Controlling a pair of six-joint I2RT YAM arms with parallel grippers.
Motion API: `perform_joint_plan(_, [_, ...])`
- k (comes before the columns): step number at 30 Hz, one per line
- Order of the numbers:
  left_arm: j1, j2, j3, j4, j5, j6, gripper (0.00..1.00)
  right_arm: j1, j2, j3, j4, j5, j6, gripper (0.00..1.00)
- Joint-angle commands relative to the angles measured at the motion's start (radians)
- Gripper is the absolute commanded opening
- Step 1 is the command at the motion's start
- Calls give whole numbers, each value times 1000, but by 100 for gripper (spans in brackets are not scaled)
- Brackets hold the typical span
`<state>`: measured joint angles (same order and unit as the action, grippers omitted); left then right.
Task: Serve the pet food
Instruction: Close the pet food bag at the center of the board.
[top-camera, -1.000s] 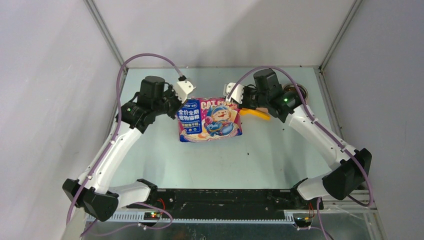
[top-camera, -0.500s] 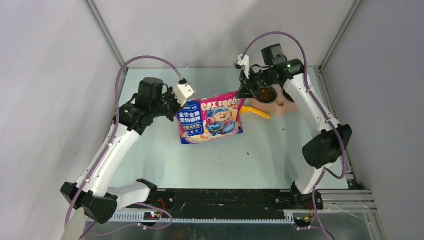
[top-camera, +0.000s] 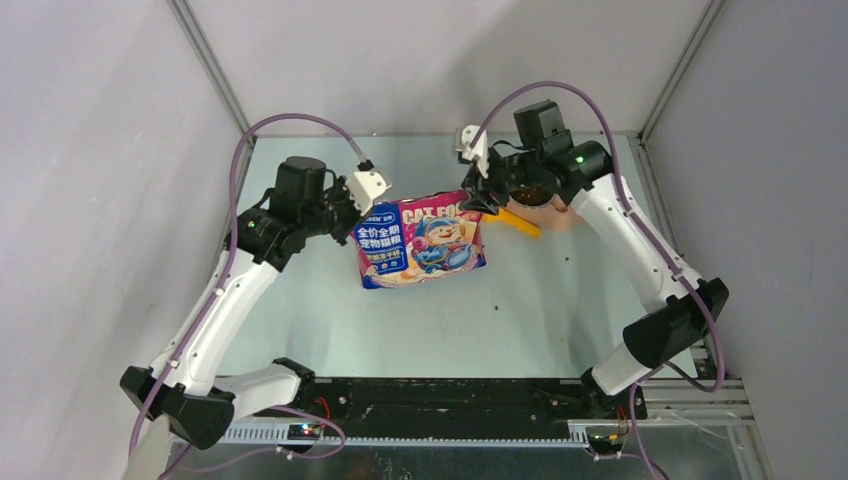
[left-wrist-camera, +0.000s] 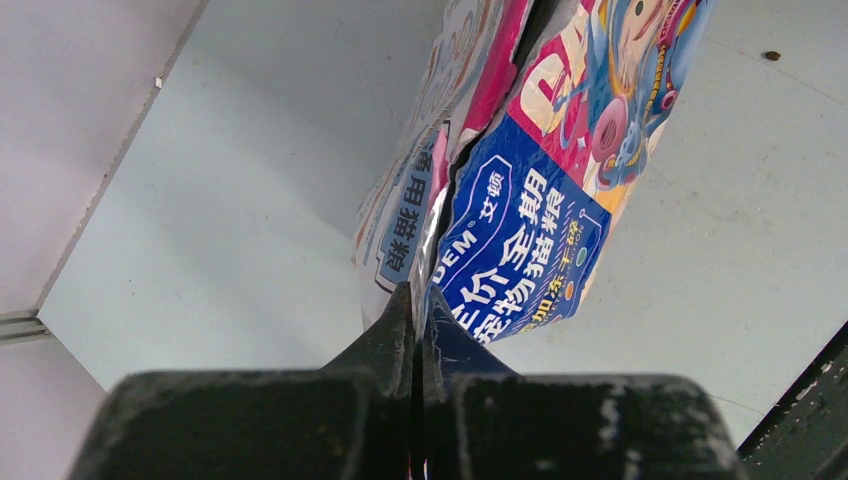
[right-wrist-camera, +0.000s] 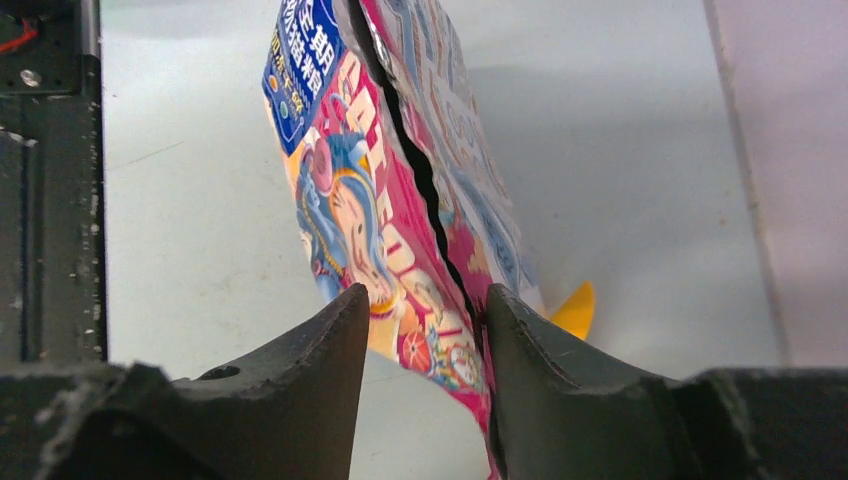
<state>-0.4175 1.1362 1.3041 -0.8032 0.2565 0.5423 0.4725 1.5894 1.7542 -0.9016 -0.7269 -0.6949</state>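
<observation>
Pet food pellet (left-wrist-camera: 772, 55) lies loose on the desk (left-wrist-camera: 250, 200), beyond the bag (left-wrist-camera: 520, 230) pinched by the left pincer (left-wrist-camera: 413, 300); right pincer (right-wrist-camera: 428, 300) spread astride the bag's edge.

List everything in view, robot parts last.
bag: one, pink and blue, mid-table
scoop: one, yellow, right of bag, partly hidden
bowl: one, peach, far right, under right arm
kibble: brown, in bowl
table: one, pale green
left gripper: one, black, shut on bag's left corner
right gripper: one, black, open, straddling bag's right corner
</observation>
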Motion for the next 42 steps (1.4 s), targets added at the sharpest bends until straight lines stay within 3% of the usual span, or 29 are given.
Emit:
perform_joint_plan(1, [12,-42,4,-28,-14,12,0,36,6,-13,82,100,-63,50])
perform_joint_plan(8, [13,-42,12,-39,-16,16,0,37,50,42,58,124,-96,50])
perform_joint_plan(12, [13,-43,12,-39,-16,16,0,35,78,88,9,112,-117,44])
perform_joint_plan(14, [12,-43,12,-38,-15,16,0,36,92,109,-18,106,-128,36])
perform_joint_plan(17, [12,-43,13,-40,-15,15,0,36,127,164,-81,90,-133,10])
perform_joint_plan(19, [12,-43,14,-42,-17,16,0,35,145,199,-116,81,-134,0])
perform_joint_plan(25, [12,-43,22,-42,-59,23,0,41,131,209,-114,94,-127,0])
perform_joint_plan(30, [12,-36,30,-34,-94,15,0,73,149,219,-118,126,-127,43])
perform_joint_plan(42, [11,1,39,18,-177,-55,0,96,268,331,-166,120,-85,39])
